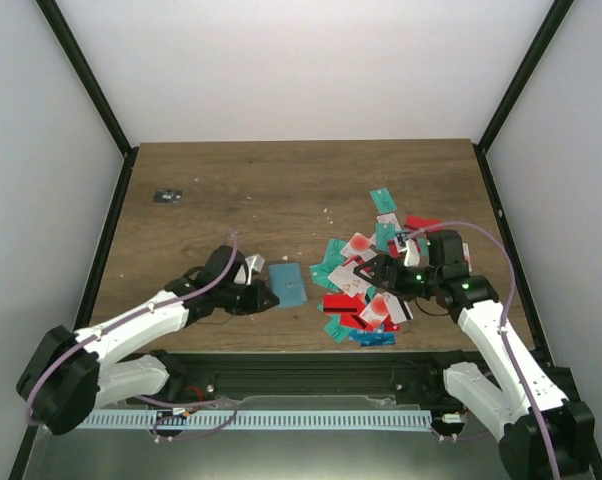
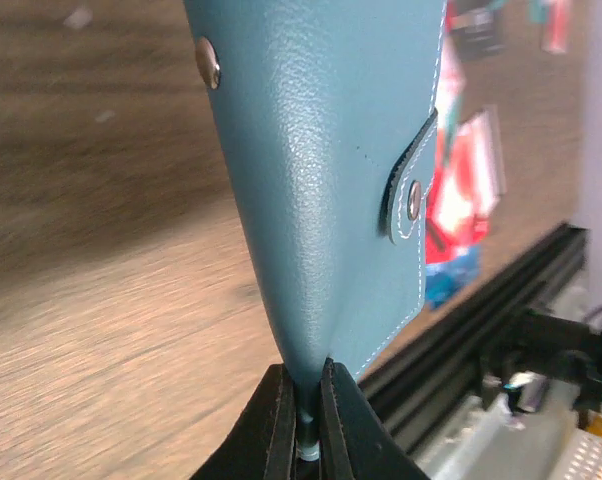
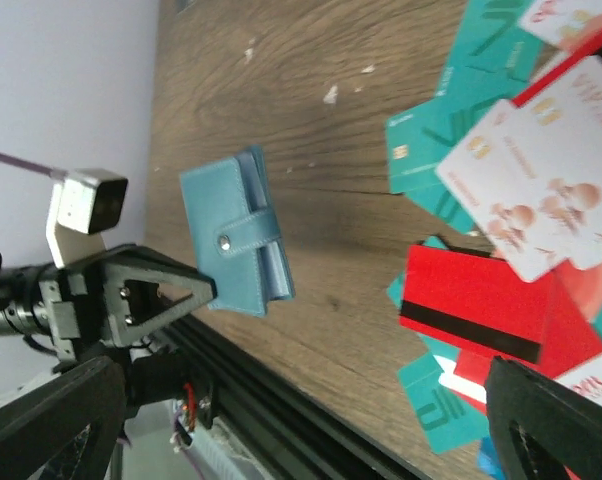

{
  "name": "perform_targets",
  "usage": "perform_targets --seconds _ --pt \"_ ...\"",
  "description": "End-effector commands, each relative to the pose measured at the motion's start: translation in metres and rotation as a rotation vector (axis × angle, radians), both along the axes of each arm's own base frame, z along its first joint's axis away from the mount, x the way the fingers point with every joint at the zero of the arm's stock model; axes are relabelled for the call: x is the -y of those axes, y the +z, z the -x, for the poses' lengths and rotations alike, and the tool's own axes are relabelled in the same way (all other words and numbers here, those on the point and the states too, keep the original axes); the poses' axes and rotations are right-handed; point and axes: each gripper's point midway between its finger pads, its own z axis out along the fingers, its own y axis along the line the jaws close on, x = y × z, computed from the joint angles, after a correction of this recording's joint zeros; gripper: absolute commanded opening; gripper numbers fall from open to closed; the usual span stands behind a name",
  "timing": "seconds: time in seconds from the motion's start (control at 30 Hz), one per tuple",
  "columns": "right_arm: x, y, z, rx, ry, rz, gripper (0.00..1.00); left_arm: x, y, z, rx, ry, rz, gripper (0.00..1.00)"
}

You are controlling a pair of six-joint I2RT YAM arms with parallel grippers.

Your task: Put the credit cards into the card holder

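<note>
The teal-blue card holder [image 1: 288, 284] is near the table's front middle, its snap strap fastened. My left gripper [image 1: 259, 297] is shut on its near edge; the left wrist view shows the holder [image 2: 321, 170] pinched between my fingers [image 2: 279, 425]. It also shows in the right wrist view [image 3: 231, 235], with lighter blue leaves at its side. The credit cards [image 1: 366, 285], teal, red and white, lie in a loose pile to its right. My right gripper [image 1: 378, 272] hovers over the pile, jaws wide open and empty. A red card with a black stripe [image 3: 476, 305] lies below it.
A small dark object [image 1: 167, 195] lies at the far left of the table. The black front rail [image 3: 281, 400] runs along the near edge. Black frame posts stand at both sides.
</note>
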Motion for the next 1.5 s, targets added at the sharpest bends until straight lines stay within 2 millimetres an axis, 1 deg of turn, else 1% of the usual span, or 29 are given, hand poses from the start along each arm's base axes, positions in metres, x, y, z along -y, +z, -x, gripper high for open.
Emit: perform_targets --seconds 0.0,0.17,0.37,0.43,0.5,0.57,0.67,0.77,0.93,1.07,1.2,1.27,1.3,1.33,1.37,1.4,1.43,1.47 --pt "-0.025 0.03 0.008 0.093 0.141 -0.166 1.0 0.016 0.051 0.001 0.076 -0.094 0.098 0.04" --pt "-0.039 0.038 0.017 0.106 0.242 -0.256 0.99 0.03 0.079 0.007 0.101 -0.189 0.185 0.04" --pt "-0.064 0.042 0.027 0.106 0.35 -0.256 0.93 0.044 0.123 0.004 0.106 -0.188 0.29 0.04" --pt "-0.068 0.039 0.027 0.112 0.355 -0.234 0.91 0.047 0.132 0.003 0.107 -0.184 0.32 0.04" --pt "-0.071 0.039 0.028 0.118 0.356 -0.227 0.89 0.051 0.138 0.003 0.099 -0.191 0.343 0.04" --pt "-0.076 0.042 0.028 0.118 0.358 -0.242 0.88 0.053 0.14 0.002 0.09 -0.2 0.348 0.04" --pt "-0.086 0.053 0.029 0.149 0.375 -0.274 0.84 0.056 0.141 0.001 0.082 -0.205 0.351 0.04" --pt "-0.096 0.061 0.027 0.171 0.383 -0.279 0.73 0.059 0.144 0.0 0.077 -0.205 0.364 0.04" --pt "-0.108 0.066 0.022 0.18 0.393 -0.283 0.55 0.059 0.148 -0.001 0.079 -0.182 0.363 0.04" --pt "-0.112 0.07 0.017 0.187 0.401 -0.284 0.36 0.059 0.147 -0.001 0.076 -0.167 0.373 0.04" --pt "-0.115 0.073 0.016 0.193 0.402 -0.298 0.21 0.061 0.146 -0.003 0.075 -0.162 0.373 0.04" --pt "-0.116 0.074 0.015 0.194 0.404 -0.3 0.14 0.062 0.15 -0.004 0.08 -0.157 0.375 0.05" --pt "-0.116 0.075 0.014 0.195 0.403 -0.304 0.11 0.062 0.154 -0.005 0.087 -0.156 0.378 0.1" --pt "-0.116 0.078 0.015 0.197 0.409 -0.309 0.1 0.062 0.158 -0.006 0.097 -0.155 0.378 0.21" --pt "-0.117 0.082 0.016 0.205 0.415 -0.314 0.08 0.061 0.163 -0.007 0.111 -0.152 0.377 0.35" --pt "-0.117 0.089 0.015 0.226 0.422 -0.318 0.07 0.059 0.168 -0.008 0.128 -0.147 0.368 0.46" --pt "-0.118 0.096 0.015 0.245 0.43 -0.321 0.06 0.057 0.175 -0.01 0.155 -0.143 0.364 0.54" --pt "-0.118 0.104 0.016 0.266 0.444 -0.323 0.04 0.055 0.183 -0.011 0.188 -0.139 0.364 0.6"
